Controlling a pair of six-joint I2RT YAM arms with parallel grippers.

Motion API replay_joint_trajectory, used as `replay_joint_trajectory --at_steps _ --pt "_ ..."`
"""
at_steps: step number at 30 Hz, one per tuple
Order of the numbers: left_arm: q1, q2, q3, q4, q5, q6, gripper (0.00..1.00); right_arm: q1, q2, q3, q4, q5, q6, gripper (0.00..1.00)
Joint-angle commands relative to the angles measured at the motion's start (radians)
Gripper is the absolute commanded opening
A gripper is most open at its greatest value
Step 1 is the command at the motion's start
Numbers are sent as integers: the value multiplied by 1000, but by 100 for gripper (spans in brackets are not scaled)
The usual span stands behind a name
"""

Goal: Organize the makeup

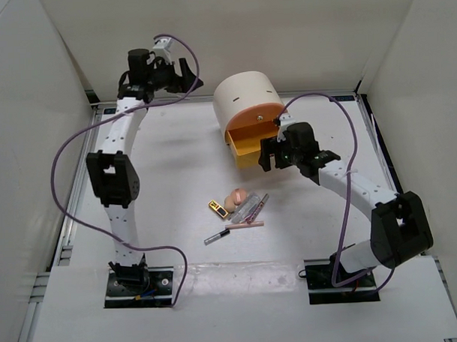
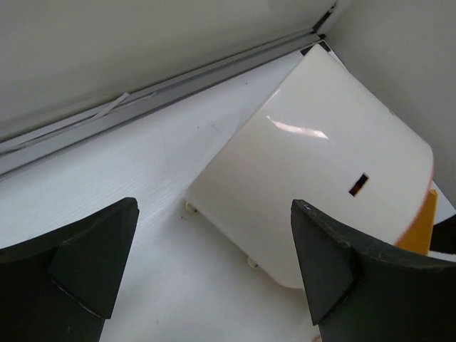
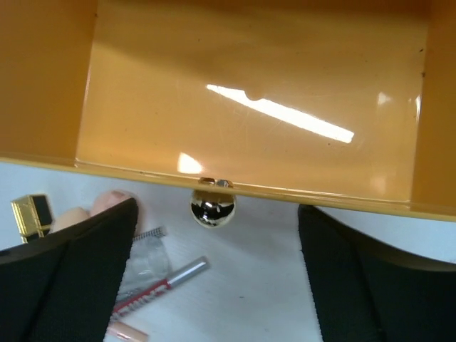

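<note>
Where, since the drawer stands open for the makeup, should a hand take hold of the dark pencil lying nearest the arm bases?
Grip it mid-shaft, coming from straight above. The dark pencil lies flat on the table. Its middle sits apart from the pink stick behind it, so there is likely room on both sides to close across its thin width, at right angles to its length.

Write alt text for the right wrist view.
An empty orange drawer stands open across the top, its shiny round knob centred between the spread black fingers of the right gripper. Lower left on the white table lie a gold lipstick, a peach sponge and gloss tubes.
</note>
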Motion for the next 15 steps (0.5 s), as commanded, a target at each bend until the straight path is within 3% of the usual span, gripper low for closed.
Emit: replay_joint_trajectory --at_steps 1,7,11,15 --pt "23 -216 -112 -70 -118 -4 98 -5 1 15 47 10 -18 99" --pt "23 -470 -402 -55 -232 -93 98 1 -60 -12 -9 -19 -24 99" --pt "-7 -633 -618 -104 -348 -156 98 56 -128 -29 -174 1 -55 99" --pt "-56 -783 -822 -226 -568 -214 98 148 -189 -60 -285 24 -104 99"
